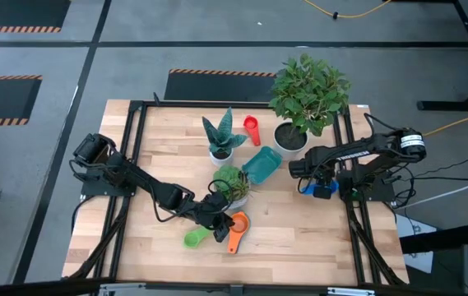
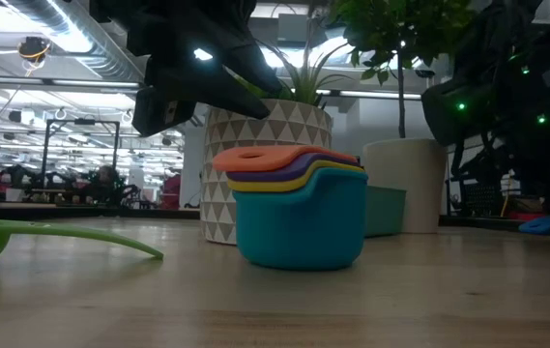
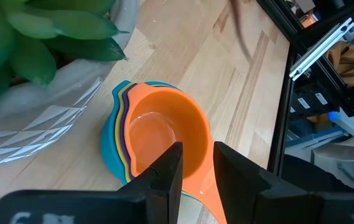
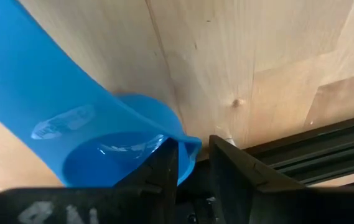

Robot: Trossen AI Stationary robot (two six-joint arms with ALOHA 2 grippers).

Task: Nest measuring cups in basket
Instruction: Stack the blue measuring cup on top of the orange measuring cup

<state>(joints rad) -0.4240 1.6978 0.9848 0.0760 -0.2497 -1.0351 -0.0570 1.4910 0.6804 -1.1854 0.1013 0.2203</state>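
Orange measuring cup (image 3: 164,134), topping the nested stack, sits below the left gripper (image 3: 195,168)'s parted fingers; right gripper (image 4: 192,165) is part open at the blue cup (image 4: 102,143)'s rim.

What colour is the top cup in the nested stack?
Orange; the top cup shows best in the left wrist view, nested over purple, yellow and teal cups.

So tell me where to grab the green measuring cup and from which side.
Take the green measuring cup by its flat handle, coming straight down from above. It lies alone on the table near the front edge, left of the orange-topped stack. In the low view the handle arches slightly off the wood, leaving room for fingers.
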